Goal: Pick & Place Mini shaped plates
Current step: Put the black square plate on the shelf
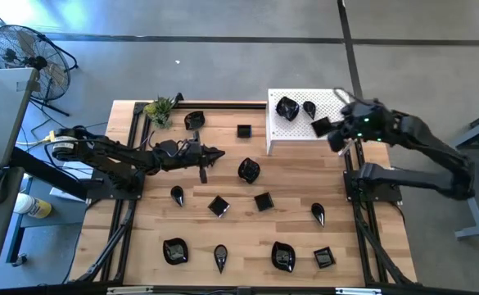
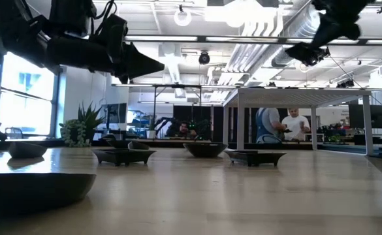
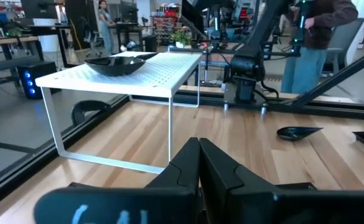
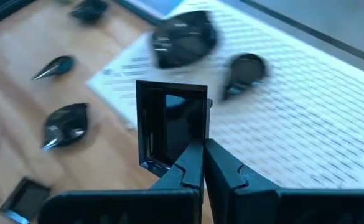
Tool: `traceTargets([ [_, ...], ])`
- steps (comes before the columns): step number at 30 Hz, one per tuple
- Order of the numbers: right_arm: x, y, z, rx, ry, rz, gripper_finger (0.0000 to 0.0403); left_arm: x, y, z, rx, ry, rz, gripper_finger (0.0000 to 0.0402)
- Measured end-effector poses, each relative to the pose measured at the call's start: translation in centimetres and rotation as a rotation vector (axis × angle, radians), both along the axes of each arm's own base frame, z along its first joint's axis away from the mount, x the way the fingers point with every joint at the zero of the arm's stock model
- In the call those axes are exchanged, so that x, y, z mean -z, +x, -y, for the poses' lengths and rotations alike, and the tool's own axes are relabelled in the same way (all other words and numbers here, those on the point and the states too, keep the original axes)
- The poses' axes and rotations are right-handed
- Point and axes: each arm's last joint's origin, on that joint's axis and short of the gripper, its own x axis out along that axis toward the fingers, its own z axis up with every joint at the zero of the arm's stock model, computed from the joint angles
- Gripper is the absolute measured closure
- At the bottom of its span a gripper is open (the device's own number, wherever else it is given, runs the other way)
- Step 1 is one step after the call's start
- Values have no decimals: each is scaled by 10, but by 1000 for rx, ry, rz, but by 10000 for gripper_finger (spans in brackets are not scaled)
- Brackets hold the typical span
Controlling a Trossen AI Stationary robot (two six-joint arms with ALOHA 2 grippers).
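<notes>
Two black dishes already sit on the white rack [image 1: 300, 135] at the far right of the table: a rounded wavy one [image 1: 286, 107] and a teardrop one [image 1: 309, 106] just beside it. The right gripper [image 1: 327, 131] hangs above the rack's near right part, its fingers clenched on the rim of a square plate [image 4: 171, 127], which is somewhat tilted in the grip, clear of the rack's surface. The left gripper [image 1: 214, 153] reaches across the middle of the wooden table [image 1: 296, 201] with its fingers pressed together and nothing between them, raised above the boards. The other small black plates lie scattered on the wood: a wavy one [image 1: 249, 170] just beyond the left fingertips, square ones [image 1: 263, 201] near the centre, a teardrop [image 1: 318, 214] toward the right rail, and more along the near edge. A small green plant [image 1: 160, 108] stands at the far left corner.
</notes>
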Motion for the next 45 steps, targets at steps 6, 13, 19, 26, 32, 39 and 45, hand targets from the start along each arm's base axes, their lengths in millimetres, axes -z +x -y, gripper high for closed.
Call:
traceTargets([
  [6, 3, -20, 15, 179, 7, -65, 402, 0, 0, 0, 0, 0, 0, 401],
  [13, 9, -14, 53, 271, 57, -68, 403, 1, 0, 1, 21, -5, -11, 401],
  [19, 18, -10, 73, 365, 71, -135, 403, 2, 0, 2, 59, -26, -12, 401],
  [26, 20, -7, 77, 424, 87, -128, 403, 2, 1, 3, 84, -27, -11, 401],
  [32, 26, -4, 84, 493, 116, -146, 403, 2, 1, 3, 84, -35, -11, 401],
  [39, 28, 4, 84, 548, 111, -133, 402, 2, 1, 3, 114, -54, -14, 401],
  [45, 27, 8, 82, 589, 119, -86, 402, 3, 1, 4, 119, -56, -19, 401],
])
